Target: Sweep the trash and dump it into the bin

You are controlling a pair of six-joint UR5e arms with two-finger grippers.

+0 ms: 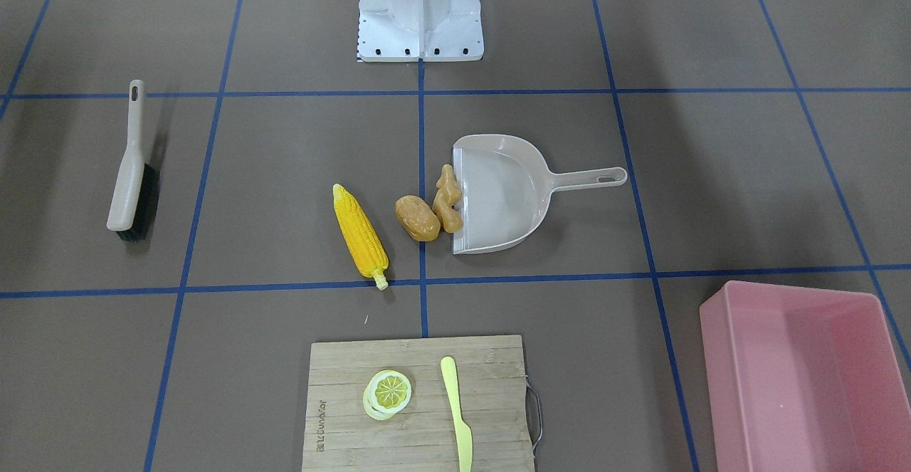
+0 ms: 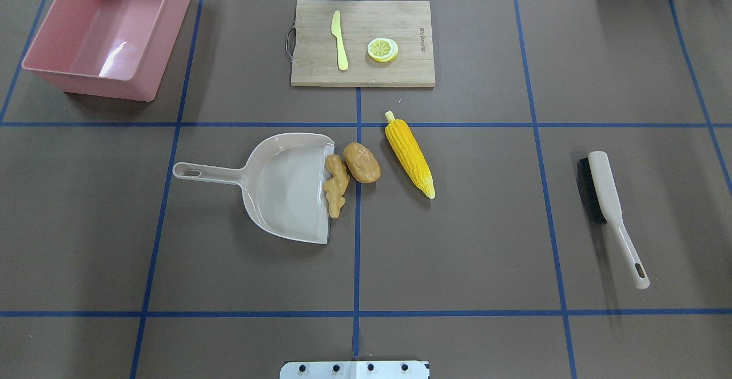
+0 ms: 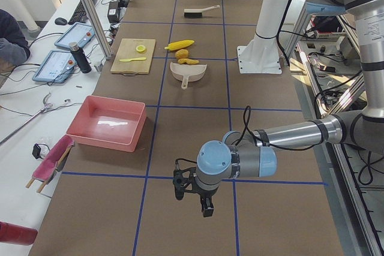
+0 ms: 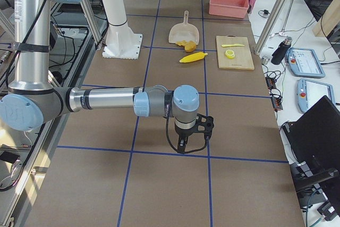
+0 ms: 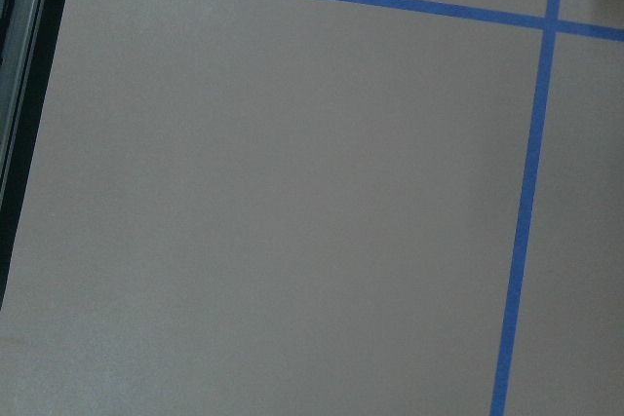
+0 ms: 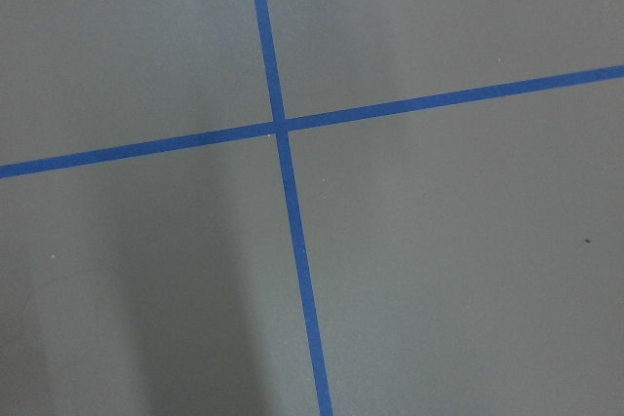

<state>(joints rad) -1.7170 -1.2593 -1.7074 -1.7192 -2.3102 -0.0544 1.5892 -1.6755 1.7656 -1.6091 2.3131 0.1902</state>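
So nothing's been swept yet as far as we can judge. The layout looks set up for a two-arm job. The beige dustpan [image 2: 280, 187] lies with its open mouth facing the trash and its handle pointing to the robot's left. The hand brush [image 2: 606, 202] lies well apart on the right. We'd guess left takes the pan and right takes the brush.

The trash is mid-table. The ginger piece [image 2: 336, 186] is right against the pan's lip, maybe partly over it. The potato [image 2: 361, 163] touches it on the outer side, and the corn cob [image 2: 409, 154] lies just beyond that, apart from both.

The pan's scoop has nothing in it past that ginger at the edge. The pink bin [image 2: 97, 84] at the far left corner has nothing in it that we can see. That's on the dustpan's side, handy for dumping. The wooden cutting board [image 2: 400, 73] holds a lemon slice [image 2: 382, 49] and a toy knife [image 2: 339, 42].

The left gripper [image 3: 193, 202] and right gripper [image 4: 192, 139] both hang over bare table, well away from everything. Only the side views show them, and their fingers are spread wide open.
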